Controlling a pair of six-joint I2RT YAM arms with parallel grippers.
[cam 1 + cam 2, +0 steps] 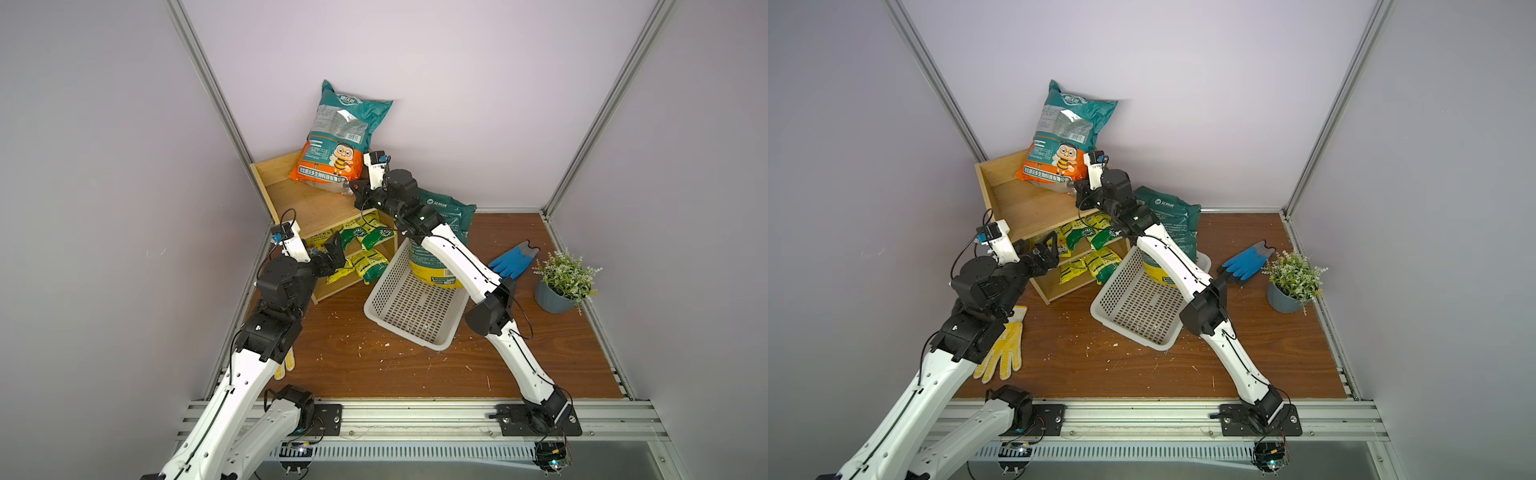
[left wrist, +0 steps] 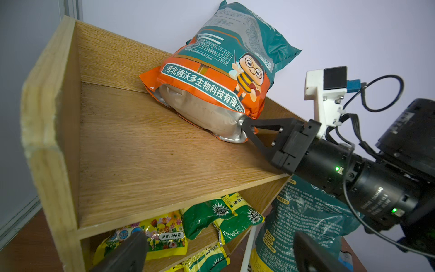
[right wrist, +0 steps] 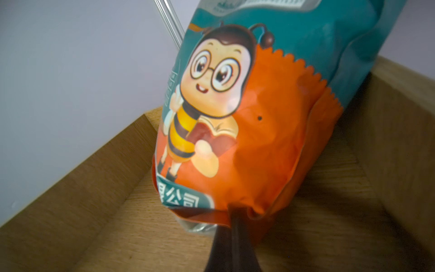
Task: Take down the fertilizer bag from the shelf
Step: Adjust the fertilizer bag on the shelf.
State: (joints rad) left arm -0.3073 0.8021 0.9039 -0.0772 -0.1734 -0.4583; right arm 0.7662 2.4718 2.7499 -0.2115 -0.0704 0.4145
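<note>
Right wrist, fertilizer bag (image 3: 247, 122) (corner) in fingers (image 3: 233, 237)

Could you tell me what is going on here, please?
The right gripper is shut on the bottom corner of the fertilizer bag, which stands on top of the shelf, leaning against the wall. The left gripper hangs open in front of the shelf, holding nothing. The bag is not yet down.

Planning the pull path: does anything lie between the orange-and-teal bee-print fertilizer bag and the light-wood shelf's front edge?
Nothing visible. The right gripper is shut on the fertilizer bag at its lower corner; bare wood runs to the rimless front edge of the shelf.
</note>
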